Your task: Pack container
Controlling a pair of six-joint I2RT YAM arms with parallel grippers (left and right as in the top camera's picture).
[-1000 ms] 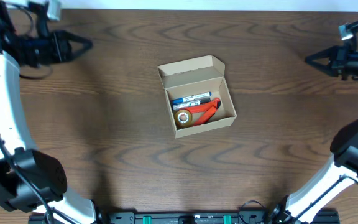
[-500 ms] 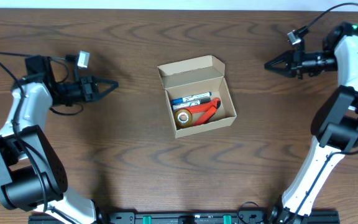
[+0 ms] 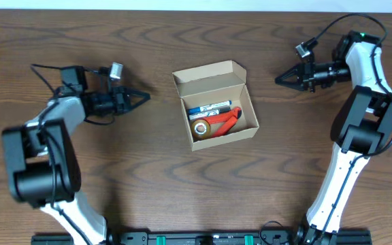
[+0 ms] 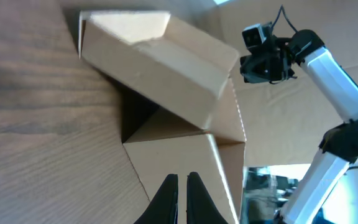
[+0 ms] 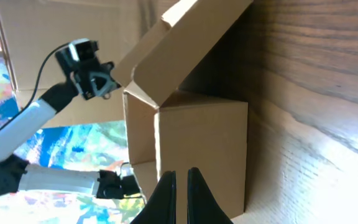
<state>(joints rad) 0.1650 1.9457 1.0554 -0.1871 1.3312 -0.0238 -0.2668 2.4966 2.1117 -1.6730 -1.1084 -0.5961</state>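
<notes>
From overhead we look straight down on the whole worktop (image 3: 128, 197), while our two wrist views skim low across it from opposite sides, both close on the container (image 3: 209, 73).

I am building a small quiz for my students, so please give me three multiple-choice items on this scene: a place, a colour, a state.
1. Where is the tape roll?
A. inside the cardboard box
B. outside the box
C. in a gripper

2. What colour is the tool beside it?
A. green
B. orange
C. purple

3. How are the left gripper and right gripper?
A. both wide open
B. both shut, empty
C. both clamped on the box

Key: 1 A, the roll sits within the box walls; 2 B, its handle is orange; 3 B, both are closed and stand clear of the box.
</notes>
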